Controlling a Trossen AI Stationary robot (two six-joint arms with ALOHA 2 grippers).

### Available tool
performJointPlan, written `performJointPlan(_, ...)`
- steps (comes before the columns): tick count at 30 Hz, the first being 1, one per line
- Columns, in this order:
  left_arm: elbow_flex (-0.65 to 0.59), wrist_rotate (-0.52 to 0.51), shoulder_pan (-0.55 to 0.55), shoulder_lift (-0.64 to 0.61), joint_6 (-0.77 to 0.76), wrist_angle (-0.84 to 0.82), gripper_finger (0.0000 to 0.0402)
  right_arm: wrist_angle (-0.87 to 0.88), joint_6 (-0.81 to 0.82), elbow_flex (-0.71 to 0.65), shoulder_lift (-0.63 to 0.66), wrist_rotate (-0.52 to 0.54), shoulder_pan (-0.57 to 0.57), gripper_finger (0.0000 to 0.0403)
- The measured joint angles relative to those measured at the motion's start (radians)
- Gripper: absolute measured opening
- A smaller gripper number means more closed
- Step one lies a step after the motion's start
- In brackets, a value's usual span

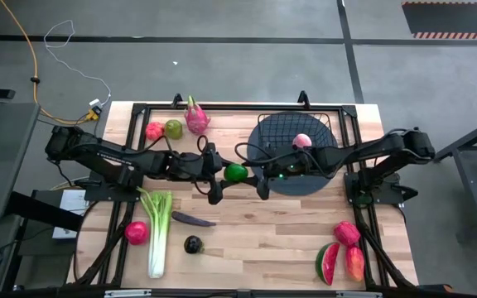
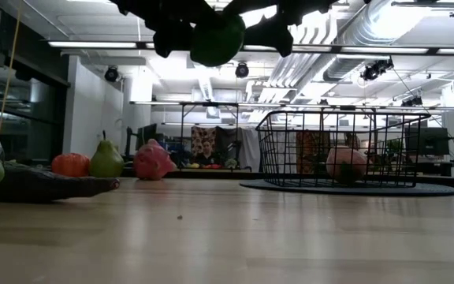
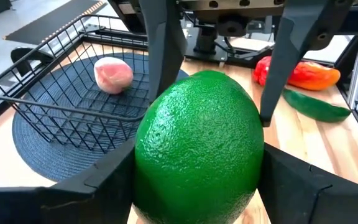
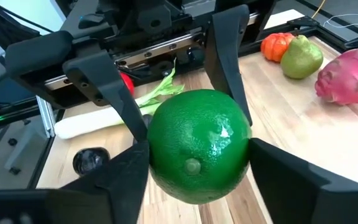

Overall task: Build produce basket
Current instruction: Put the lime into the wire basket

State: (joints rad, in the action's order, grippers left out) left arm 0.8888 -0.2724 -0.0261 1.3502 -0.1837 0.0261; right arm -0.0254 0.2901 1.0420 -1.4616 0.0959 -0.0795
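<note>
**Mia:** What is that big green ball right up close?

**Dad:** That is a green round fruit (image 3: 197,149). It is up in the air, above the middle of the wooden surface (image 1: 247,240). Two hands are on it at once. The left hand (image 1: 215,184) has a finger on each side and is clamped on it. The right hand (image 1: 262,180) comes from the other side, with its fingers (image 4: 114,99) pressed against the fruit too.

**Mia:** So who is holding it?

**Dad:** Both, I think. It looks like one arm is passing the fruit to the other.

**Mia:** Where does it have to go?

**Dad:** Into the basket (image 1: 272,132). That is the black wire one on the far right, sitting on a dark round mat (image 1: 259,153). A peach-coloured fruit (image 1: 302,141) is already inside.

**Mia:** What comes next?

**Dad:** My guess is the left hand must let go first, but only when the right hand grips tight. Or the fruit could drop and roll. Then the right arm swings right, over the basket wall, and lowers it in.

**Mia:** Is there more to pick up?

**Dad:** Lots. The celery (image 1: 157,228), the eggplant (image 1: 193,219) and the pink dragon fruit (image 1: 195,116) on the left, and the watermelon slice (image 1: 328,263) near right.
</note>
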Motion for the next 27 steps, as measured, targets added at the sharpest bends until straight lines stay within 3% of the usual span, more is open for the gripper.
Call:
performJointPlan(6,0.000,-0.001,0.007,0.000,0.010,0.000,0.0278,0.000,0.000,0.000,0.000,0.001,0.000,0.0197)
performJointPlan(16,0.000,0.064,0.035,-0.053,0.042,-0.052,0.0340,0.063,-0.013,0.000,0.036,0.013,0.003,0.0193)
performJointPlan(21,-0.001,0.043,0.048,-0.183,0.075,-0.226,0.0345,0.206,-0.050,0.000,0.129,0.093,0.021,0.0193)
performJointPlan(27,-0.002,-0.135,0.057,-0.442,0.003,-0.312,0.0346,0.373,-0.073,0.000,0.282,0.196,0.045,0.0197)
